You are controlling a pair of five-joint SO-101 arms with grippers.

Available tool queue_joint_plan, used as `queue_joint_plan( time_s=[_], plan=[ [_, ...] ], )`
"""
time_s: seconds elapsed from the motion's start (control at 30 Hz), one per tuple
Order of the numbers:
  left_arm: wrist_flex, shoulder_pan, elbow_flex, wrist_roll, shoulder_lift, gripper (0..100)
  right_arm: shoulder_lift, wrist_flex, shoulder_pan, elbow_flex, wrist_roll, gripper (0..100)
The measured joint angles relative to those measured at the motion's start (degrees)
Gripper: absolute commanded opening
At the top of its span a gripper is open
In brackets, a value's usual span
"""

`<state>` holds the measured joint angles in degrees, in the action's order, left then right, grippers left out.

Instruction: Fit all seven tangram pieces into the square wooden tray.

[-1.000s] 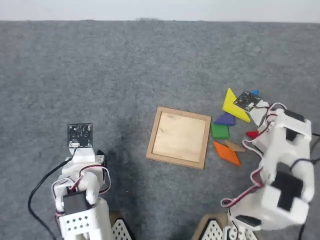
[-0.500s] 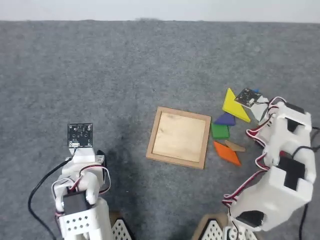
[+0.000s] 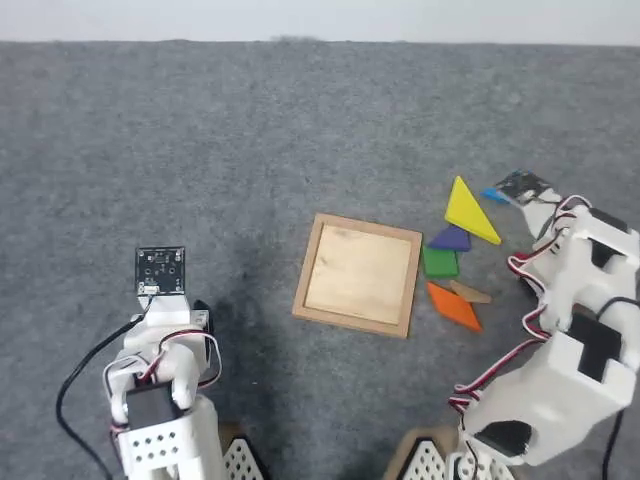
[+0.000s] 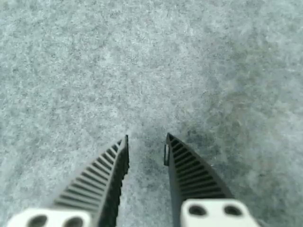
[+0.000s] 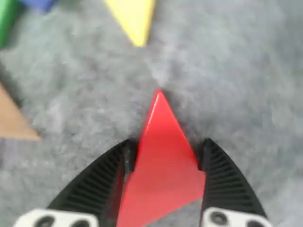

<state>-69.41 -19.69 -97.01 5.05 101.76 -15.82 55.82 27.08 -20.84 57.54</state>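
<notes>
Both jaws of the right gripper [image 5: 166,142] press against the slanted edges of the red triangle [image 5: 163,165], clamping it between them; its apex points out past the fingertips over the grey mat [image 3: 250,130]. Just beyond that apex lies a tip of the yellow triangle [image 5: 132,16]. A tan triangle [image 5: 12,118] sits off to one side, and the green square [image 5: 5,19] shows at a corner.

From above, the right arm [image 3: 575,330] stands over the right of the mat. The yellow triangle [image 3: 468,210], purple triangle [image 3: 452,239], green square [image 3: 440,261], tan triangle [image 3: 470,291] and orange parallelogram [image 3: 453,306] are clustered just beside the wooden tray [image 3: 412,286], which holds no pieces. A blue piece [image 3: 493,195] peeks out by the arm's wrist.

The left gripper [image 4: 147,136] hangs over bare mat, jaws parted around nothing, well apart from the tray.
</notes>
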Motion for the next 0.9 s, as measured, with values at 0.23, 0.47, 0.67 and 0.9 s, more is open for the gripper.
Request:
queue_joint_plan(
  time_s=[0.23,0.47,0.67,0.9],
  plan=[
    [0.00,0.00,0.00,0.00,0.00,12,2.55,4.04,4.75,-0.26,-16.97,20.2],
    [0.00,0.00,0.00,0.00,0.00,12,11.60,10.55,7.03,-0.79,-24.79,28.2],
    [0.00,0.00,0.00,0.00,0.00,12,13.89,8.18,8.88,-9.32,-25.85,28.1],
    [0.00,0.00,0.00,0.00,0.00,12,15.21,-0.88,9.23,-17.93,-26.02,28.1]
  ],
)
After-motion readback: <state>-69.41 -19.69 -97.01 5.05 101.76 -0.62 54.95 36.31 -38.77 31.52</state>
